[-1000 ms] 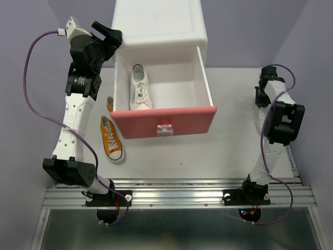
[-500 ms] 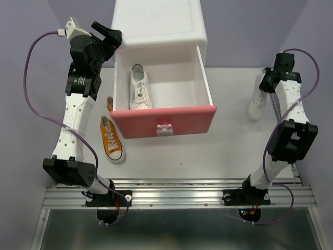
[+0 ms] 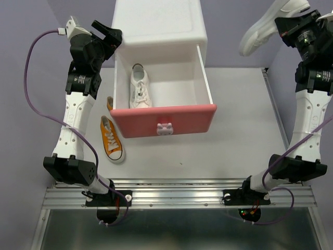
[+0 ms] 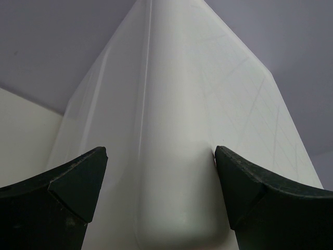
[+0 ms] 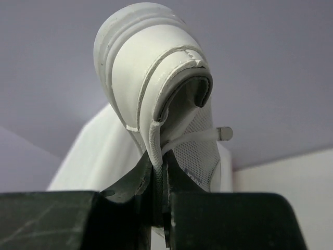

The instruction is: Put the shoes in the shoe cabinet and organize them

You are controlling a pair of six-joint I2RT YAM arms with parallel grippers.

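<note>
The top external camera is hanging above and behind the arm bases (image 3: 112, 197), looking steeply down from a distance and taking in the whole bench (image 3: 234, 146) and the shoe cabinet (image 3: 158, 26). The left wrist camera is sitting very close to that cabinet (image 4: 177, 130), facing one rounded corner between its own fingers (image 4: 57, 203). The right wrist camera is pointing along its fingers (image 5: 130, 190) at the heel of a white shoe (image 5: 151, 78), close up against the purple wall (image 5: 270, 62). The top view is sharing this shoe (image 3: 257, 31) at its upper right.
</note>
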